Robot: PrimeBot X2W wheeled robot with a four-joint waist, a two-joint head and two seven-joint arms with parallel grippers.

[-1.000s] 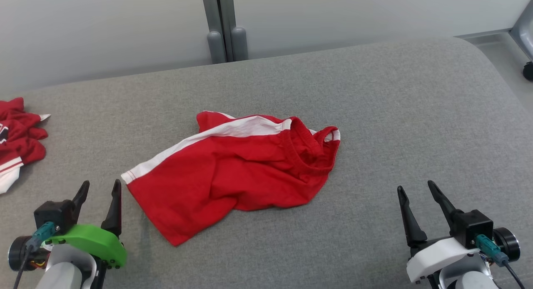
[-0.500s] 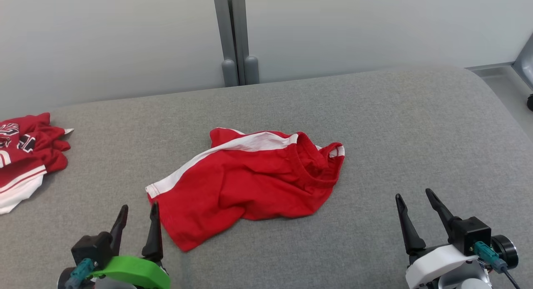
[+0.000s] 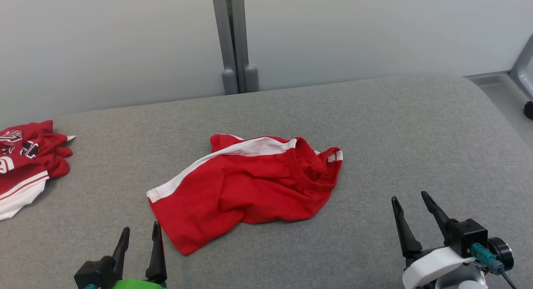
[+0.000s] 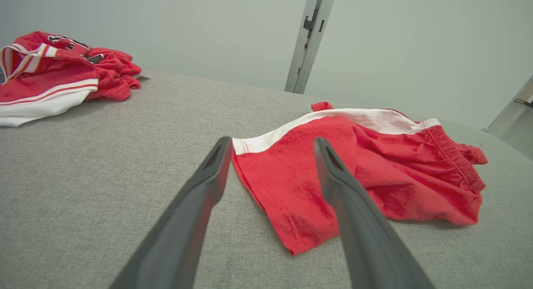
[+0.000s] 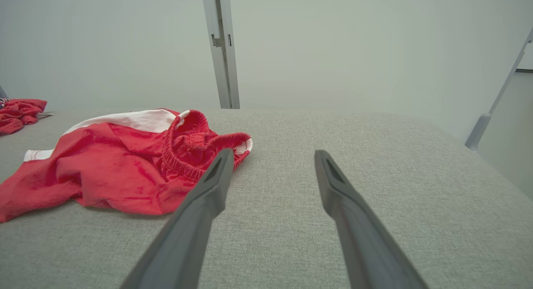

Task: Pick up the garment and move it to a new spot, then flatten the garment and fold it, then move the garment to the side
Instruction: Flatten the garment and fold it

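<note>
Looking left, you find the jersey bunched well beyond your left gripper, the nearer one, the right gripper far across; both pairs of jaws stand apart, empty.

The camera swung up and left: more of the jersey shows at far left. The left gripper dropped to the bottom edge, beside the shorts.
</note>
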